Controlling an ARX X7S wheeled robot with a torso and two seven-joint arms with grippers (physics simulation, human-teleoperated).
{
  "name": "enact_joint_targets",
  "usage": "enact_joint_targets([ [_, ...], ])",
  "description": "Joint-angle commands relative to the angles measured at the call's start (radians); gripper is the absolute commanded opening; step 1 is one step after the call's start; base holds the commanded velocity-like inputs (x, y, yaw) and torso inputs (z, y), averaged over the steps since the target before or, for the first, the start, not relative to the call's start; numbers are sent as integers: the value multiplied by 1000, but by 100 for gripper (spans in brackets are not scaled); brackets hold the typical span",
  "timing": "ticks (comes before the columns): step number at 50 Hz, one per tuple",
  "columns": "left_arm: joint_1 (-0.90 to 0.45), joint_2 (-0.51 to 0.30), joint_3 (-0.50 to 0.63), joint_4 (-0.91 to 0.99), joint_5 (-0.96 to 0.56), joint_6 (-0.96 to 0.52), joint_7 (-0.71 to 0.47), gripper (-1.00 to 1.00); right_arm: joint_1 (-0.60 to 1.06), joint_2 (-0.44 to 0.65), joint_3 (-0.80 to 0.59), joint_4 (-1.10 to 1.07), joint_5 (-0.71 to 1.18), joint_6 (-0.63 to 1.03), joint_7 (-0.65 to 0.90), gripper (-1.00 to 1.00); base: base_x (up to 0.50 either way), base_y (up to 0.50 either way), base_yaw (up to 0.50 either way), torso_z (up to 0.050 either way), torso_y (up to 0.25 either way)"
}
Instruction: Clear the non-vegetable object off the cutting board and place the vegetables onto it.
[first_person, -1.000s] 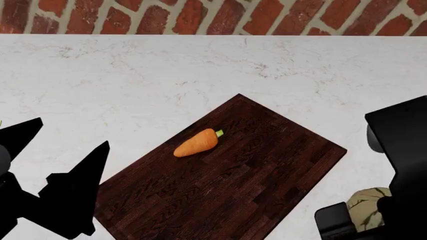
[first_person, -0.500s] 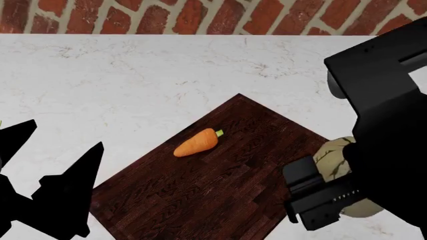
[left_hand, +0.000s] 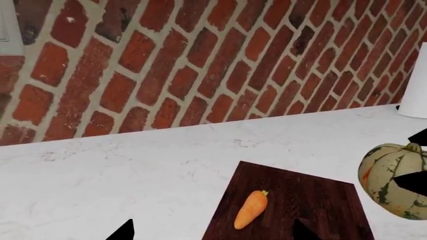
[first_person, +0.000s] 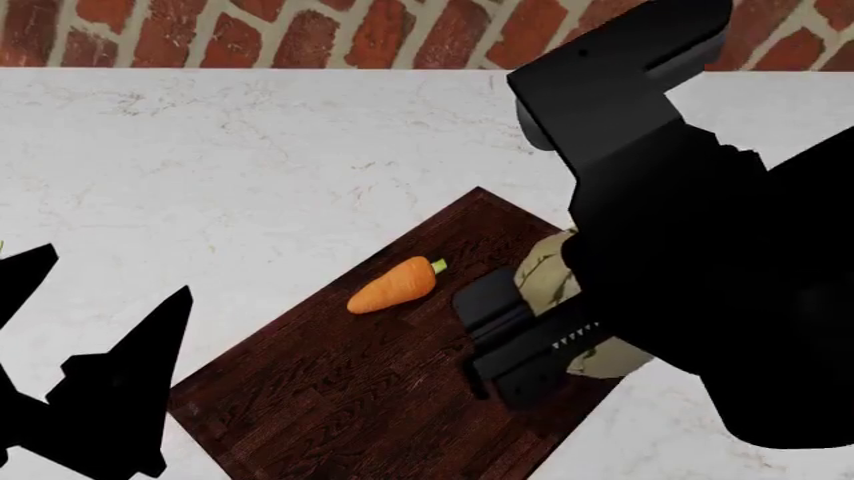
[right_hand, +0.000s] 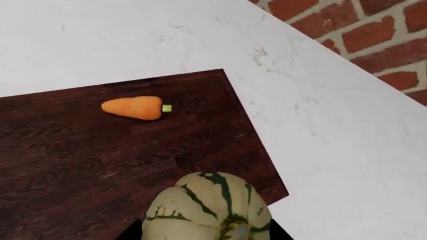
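The dark brown cutting board (first_person: 360, 390) lies on the white counter. The orange carrot (first_person: 392, 286) lies on it; it also shows in the left wrist view (left_hand: 251, 209) and the right wrist view (right_hand: 132, 108). My right gripper (first_person: 534, 340) is shut on the cream, green-striped squash (first_person: 545, 272) and holds it above the board's right part; the squash fills the near edge of the right wrist view (right_hand: 208, 212) and shows in the left wrist view (left_hand: 393, 180). My left gripper (first_person: 94, 380) is open and empty at the board's left. No strawberry is in view.
A red brick wall (first_person: 334, 30) runs along the back of the white marble counter (first_person: 240, 170). A white cylindrical object (left_hand: 415, 85) stands near the wall at the counter's far end in the left wrist view.
My right arm has swung left and up over the board, carrying the squash from beyond the board's right edge to above its right part. The left gripper has drifted slightly down and left.
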Motion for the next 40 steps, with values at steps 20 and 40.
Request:
enact_joint_targets([
  [20, 52, -27, -7, 8, 28, 39, 6, 100, -5, -130, 18, 24, -111, -2, -96, -100, 0, 0, 0, 0, 1],
  [40, 48, -38, -17, 17, 19, 40, -2, 100, -42, -137, -5, -9, -104, -16, -100, -100, 0, 0, 0, 0, 0],
])
